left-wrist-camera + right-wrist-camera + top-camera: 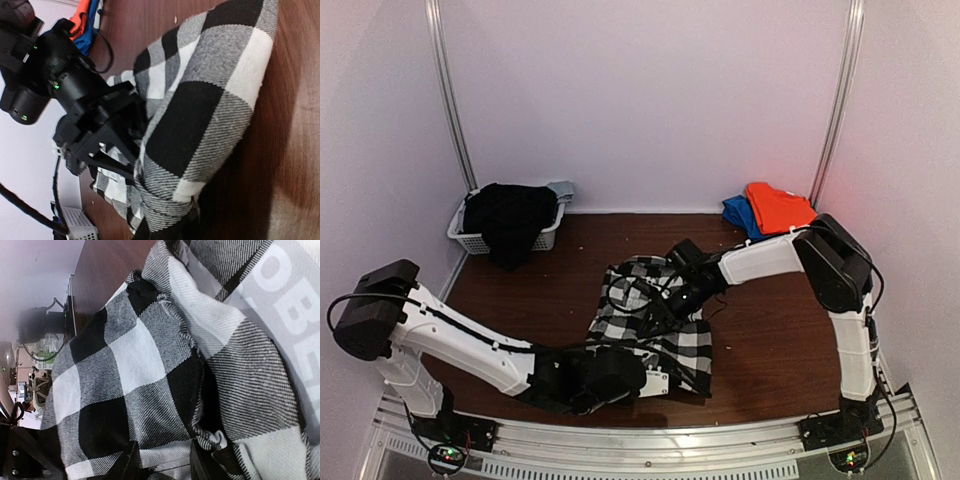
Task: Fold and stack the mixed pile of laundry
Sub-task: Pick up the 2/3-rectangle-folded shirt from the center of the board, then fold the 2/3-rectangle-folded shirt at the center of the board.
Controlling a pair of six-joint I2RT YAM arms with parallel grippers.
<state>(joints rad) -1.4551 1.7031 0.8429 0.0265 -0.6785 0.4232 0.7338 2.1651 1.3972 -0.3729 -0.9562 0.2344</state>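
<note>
The black-and-white checked shirt (655,315) lies rumpled at the table's middle. My left gripper (655,382) is at its near edge; in the left wrist view the cloth (200,100) bunches into the jaws (167,220), which look shut on it. My right gripper (665,305) is on the shirt's middle; a fold of checked cloth (150,390) lies between its fingers (125,462). It also shows in the left wrist view (135,167), pinching the cloth. The orange-red garment (778,207) lies at the back right. The black garment (508,222) hangs over a basket.
The white slatted basket (468,240) stands at the back left corner, with a grey cloth (562,188) behind the black garment. A blue cloth (736,213) lies beside the orange-red one. White walls close in the brown table (770,330) on three sides.
</note>
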